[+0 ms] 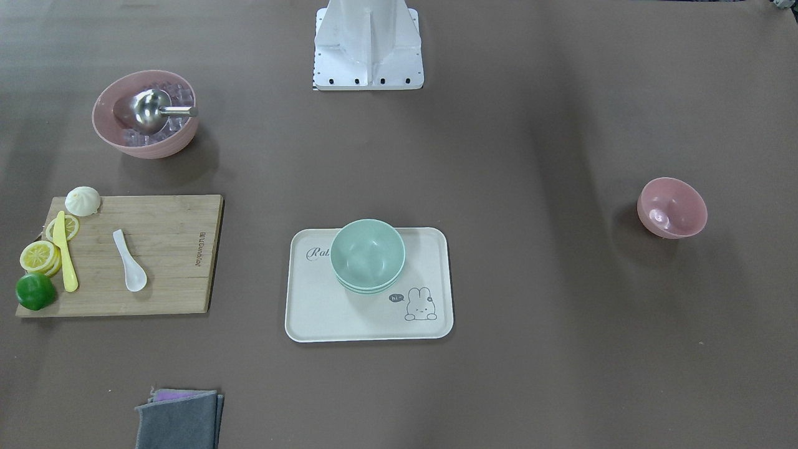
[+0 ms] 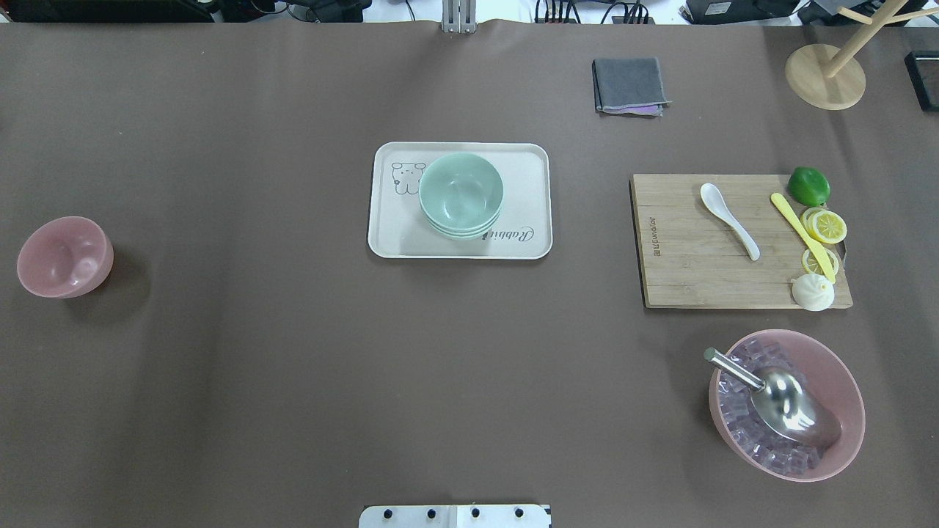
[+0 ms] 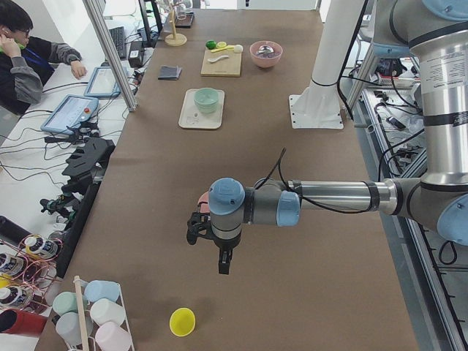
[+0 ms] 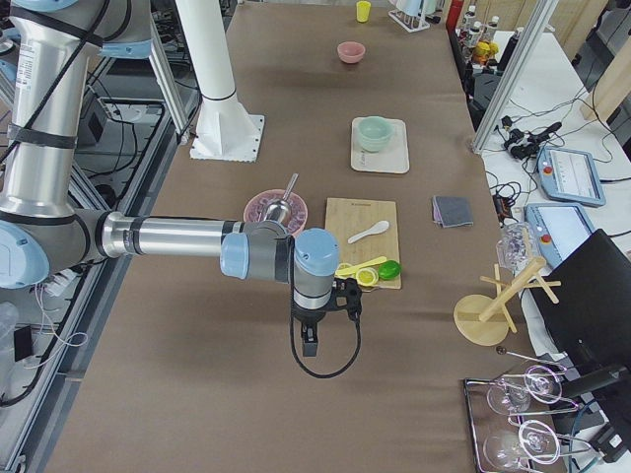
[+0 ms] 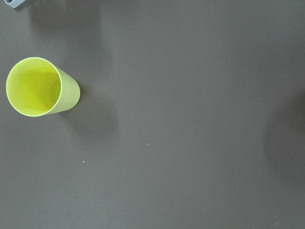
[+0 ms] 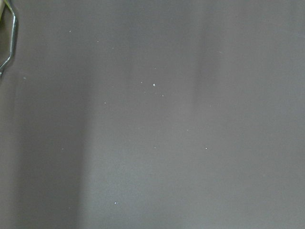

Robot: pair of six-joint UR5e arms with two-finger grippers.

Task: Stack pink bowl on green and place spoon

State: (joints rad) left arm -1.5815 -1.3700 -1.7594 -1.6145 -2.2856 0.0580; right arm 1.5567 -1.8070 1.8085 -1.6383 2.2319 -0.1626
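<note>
The small pink bowl (image 1: 672,207) stands alone on the brown table, far from the rest; it also shows in the overhead view (image 2: 64,257). The stack of mint-green bowls (image 1: 368,255) (image 2: 461,194) sits on a cream tray (image 1: 312,312). The white spoon (image 1: 129,269) (image 2: 728,210) lies on a wooden cutting board (image 1: 162,280). My left gripper (image 3: 223,267) hangs over the table's near end, just past the pink bowl. My right gripper (image 4: 311,345) hangs over the opposite end, beyond the board. Both show only in side views, so I cannot tell whether they are open or shut.
A larger pink bowl (image 1: 144,114) holds clear cubes and a metal scoop. The board also carries a yellow knife (image 1: 65,252), lemon slices, a lime and a bun. A grey cloth (image 1: 179,419) lies nearby. A yellow cup (image 5: 40,87) stands below the left wrist.
</note>
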